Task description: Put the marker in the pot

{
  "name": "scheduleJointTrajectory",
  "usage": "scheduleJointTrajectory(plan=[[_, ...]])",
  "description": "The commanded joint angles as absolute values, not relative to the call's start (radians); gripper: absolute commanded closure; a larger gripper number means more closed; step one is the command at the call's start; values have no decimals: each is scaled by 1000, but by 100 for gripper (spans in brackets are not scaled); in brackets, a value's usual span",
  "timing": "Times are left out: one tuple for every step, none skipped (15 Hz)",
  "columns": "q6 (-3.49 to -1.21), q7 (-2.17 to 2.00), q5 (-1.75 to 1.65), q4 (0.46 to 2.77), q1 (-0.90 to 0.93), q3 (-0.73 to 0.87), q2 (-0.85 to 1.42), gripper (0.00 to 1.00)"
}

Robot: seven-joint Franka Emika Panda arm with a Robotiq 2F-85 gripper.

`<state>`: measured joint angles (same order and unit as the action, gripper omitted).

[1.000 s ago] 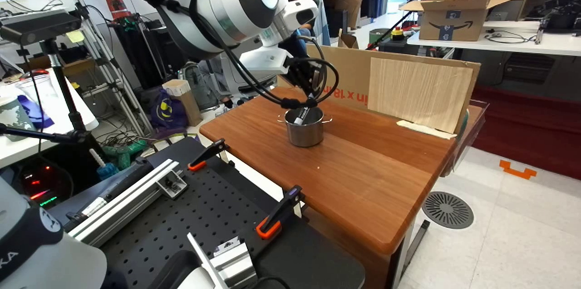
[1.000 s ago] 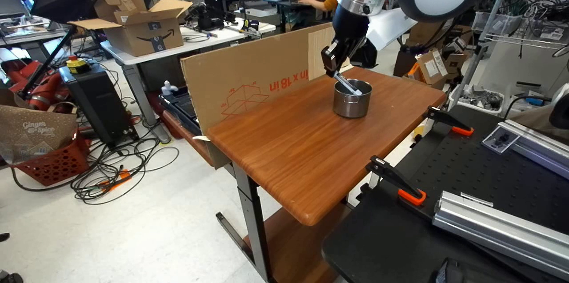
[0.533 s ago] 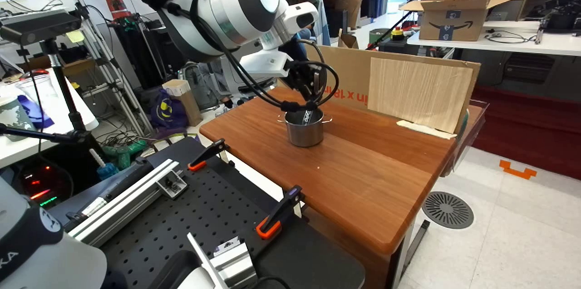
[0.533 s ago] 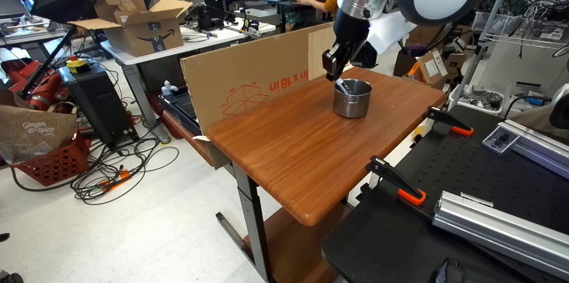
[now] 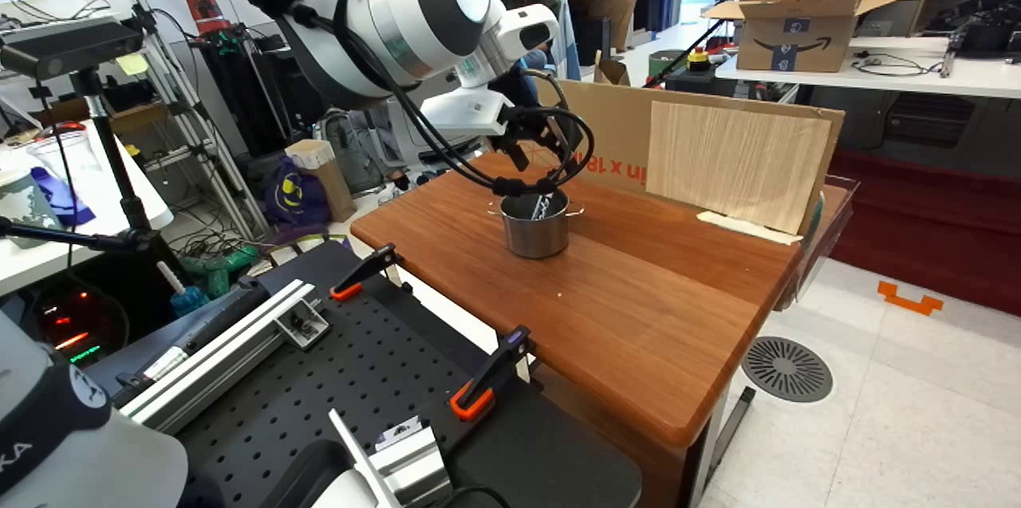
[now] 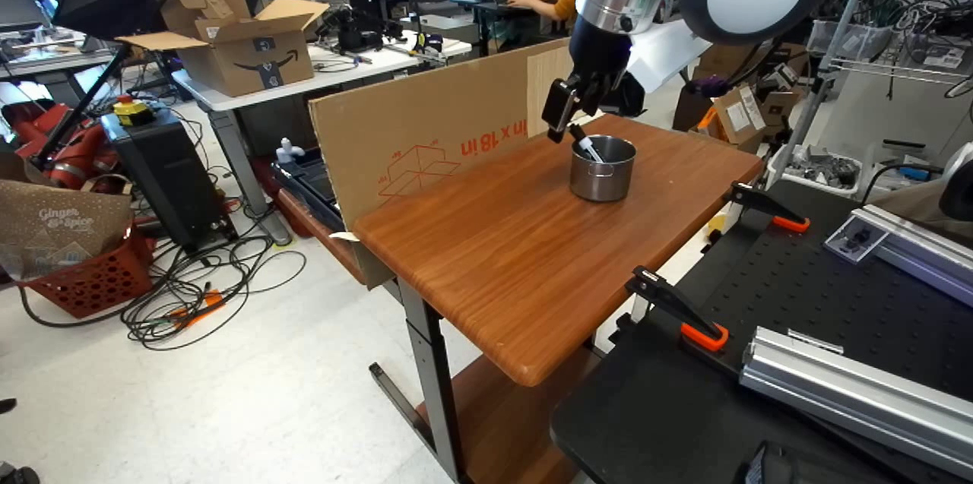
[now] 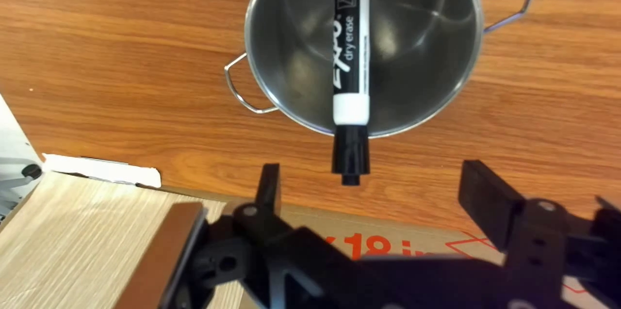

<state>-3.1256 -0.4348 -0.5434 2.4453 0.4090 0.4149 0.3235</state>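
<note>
The marker (image 7: 351, 52), black and white with a black cap, leans inside the silvery pot (image 7: 301, 86). Its lower part is within the pot, while the capped end sticks out past the rim. In both exterior views it slants up out of the pot (image 6: 600, 181) toward my gripper. My gripper (image 7: 369, 173) is open above the pot's edge, its fingers (image 7: 490, 192) wide apart. The cap end lies between the fingers in the wrist view, with a gap on either side. Cables partly cover the marker (image 5: 542, 206) and the gripper in an exterior view.
The pot stands on a brown wooden table (image 6: 486, 264). A tall cardboard panel (image 6: 426, 127) runs along one table edge, close behind the gripper. Looped black cables (image 5: 586, 145) hang around the gripper. A black board with clamps (image 6: 707, 333) adjoins the table.
The jaws have opened and let go of the marker. It has tipped to a steeper lean, and its black cap end now shows free of the fingers. The arm has hardly moved.
</note>
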Motion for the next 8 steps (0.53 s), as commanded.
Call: scheduleJointTrajectory(plan=[[-3102, -417, -543, 2444, 399, 401, 311, 0], [-3101, -413, -543, 2452, 396, 396, 297, 0], [-3102, -411, -542, 2456, 394, 393, 289, 0], [-3100, -407, -541, 2468, 390, 386, 268, 0], [-3098, -403, -540, 2473, 387, 380, 255, 0], [-3094, -398, -536, 2484, 382, 370, 230, 0], [-3089, -393, -531, 2493, 377, 358, 211, 0], [-3083, -385, -523, 2508, 370, 341, 180, 0]])
